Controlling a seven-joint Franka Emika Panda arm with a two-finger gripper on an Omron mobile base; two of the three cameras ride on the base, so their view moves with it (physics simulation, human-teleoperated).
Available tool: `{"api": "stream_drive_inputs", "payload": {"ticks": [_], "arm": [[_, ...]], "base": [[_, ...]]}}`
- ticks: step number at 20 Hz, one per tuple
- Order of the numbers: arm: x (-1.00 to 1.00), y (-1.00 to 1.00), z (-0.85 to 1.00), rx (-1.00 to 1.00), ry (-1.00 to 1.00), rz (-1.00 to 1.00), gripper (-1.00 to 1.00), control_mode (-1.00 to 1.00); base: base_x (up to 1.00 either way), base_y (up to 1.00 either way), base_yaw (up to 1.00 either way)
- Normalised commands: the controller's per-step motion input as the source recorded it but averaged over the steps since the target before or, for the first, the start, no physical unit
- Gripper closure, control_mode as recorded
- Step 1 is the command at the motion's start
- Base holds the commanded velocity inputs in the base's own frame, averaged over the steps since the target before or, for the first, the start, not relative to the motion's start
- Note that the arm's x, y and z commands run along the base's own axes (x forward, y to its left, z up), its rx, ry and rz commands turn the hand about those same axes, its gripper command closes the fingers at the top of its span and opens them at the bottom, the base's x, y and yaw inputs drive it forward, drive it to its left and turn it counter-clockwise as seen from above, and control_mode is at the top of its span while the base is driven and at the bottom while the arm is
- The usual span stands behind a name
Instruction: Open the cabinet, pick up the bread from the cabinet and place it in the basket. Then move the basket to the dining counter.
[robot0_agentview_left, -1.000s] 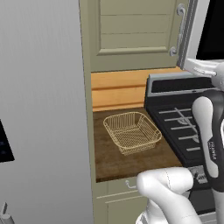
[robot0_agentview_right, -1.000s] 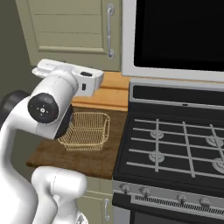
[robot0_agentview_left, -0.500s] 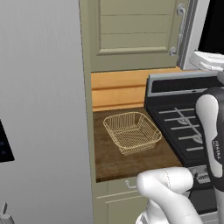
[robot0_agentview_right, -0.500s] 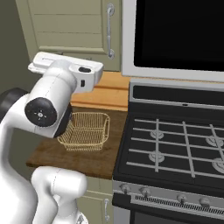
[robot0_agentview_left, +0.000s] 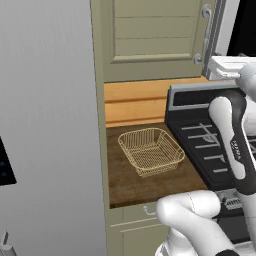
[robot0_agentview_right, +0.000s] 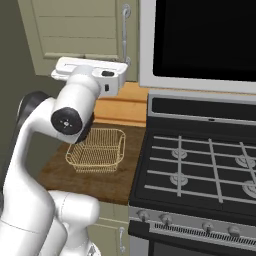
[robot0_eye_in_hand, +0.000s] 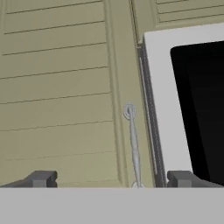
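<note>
Hand has risen over the last second and now sits level with the cabinet door's lower edge, facing it. Pincer is fully spread, holding nothing; in the hand view the handle lines up between the two tips, not yet touched. Door is shut, so the bread can't be seen, presumably inside. Basket sits empty mid-table, nearer the stove-side edge. Means: approach for the handle grasp is nearly lined up; next is advance and close on the bar.

cabinet top cropped, handle bottom hidden
</note>
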Motion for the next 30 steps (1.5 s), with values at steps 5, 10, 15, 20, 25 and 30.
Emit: {"api": "stream_drive_inputs", "payload": {"ticks": [5,10,15,20,25,30], "arm": [[0.76,-0.29,-0.01,0.00,-0.03,0.03,-1.00,-1.00],[0.45,-0.15,0.00,0.00,-0.06,0.17,-1.00,-1.00],[0.43,-0.20,0.00,0.00,-0.02,0.03,-1.00,-1.00],[0.43,-0.03,0.00,0.00,-0.04,0.00,-1.00,-1.00],[0.42,0.00,0.00,0.00,-0.01,0.00,-1.00,-1.00],[0.31,0.00,0.03,0.00,0.00,0.00,-1.00,-1.00]], "base": [[0.00,0.00,0.00],[0.00,0.00,0.00],[0.00,0.00,0.00],[0.00,0.00,0.00],[0.00,0.00,0.00],[0.00,0.00,0.00]]}}
